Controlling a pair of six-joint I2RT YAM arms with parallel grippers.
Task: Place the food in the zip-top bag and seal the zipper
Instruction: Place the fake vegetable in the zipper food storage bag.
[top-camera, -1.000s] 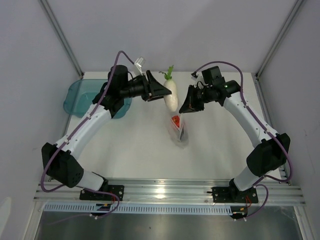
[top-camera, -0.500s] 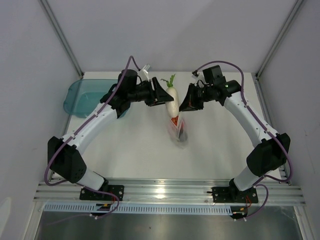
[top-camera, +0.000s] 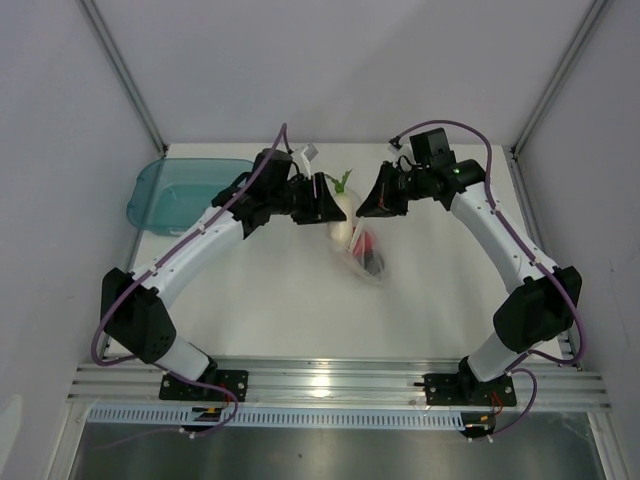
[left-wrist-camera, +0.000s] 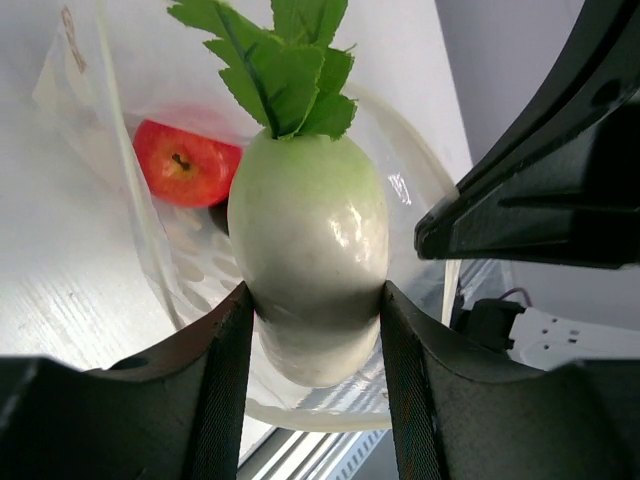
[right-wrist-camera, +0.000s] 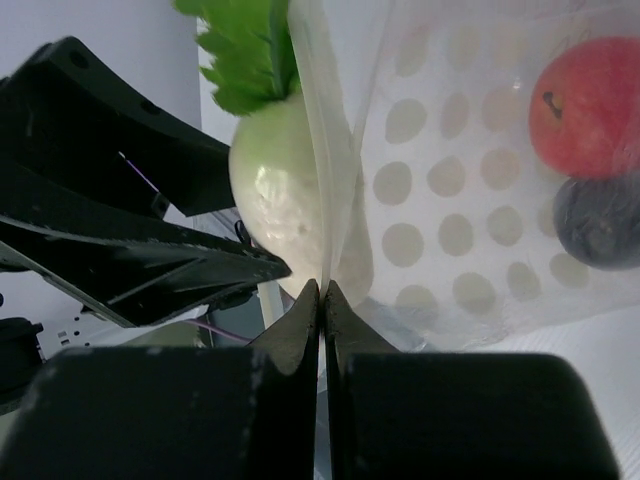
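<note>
Clamped across its glossy white belly by the left hand (left-wrist-camera: 315, 345): the radish (left-wrist-camera: 310, 240), oblong, tinged pale green at the shoulder, with jagged green leaves pointing away from the wrist. Hangs above the worktop (top-camera: 270, 290) at the gaping mouth of the zip-top bag (left-wrist-camera: 425, 190), with the thick clear rim curving around its blunt lower end.

Pinched between the closed fingers of the right hand (right-wrist-camera: 320, 298): one wall of that bag, clear and crinkly, printed with pale dots, lifted so that the rest sags toward the worktop.

Already lying deep in the bag: the red apple, with a small dark stem dimple, and touching it the dark round piece (right-wrist-camera: 602, 220).

Seen from above: both hands close together over the far middle of the worktop, the radish between them, the teal tray (top-camera: 165, 195) well apart at the far left.
</note>
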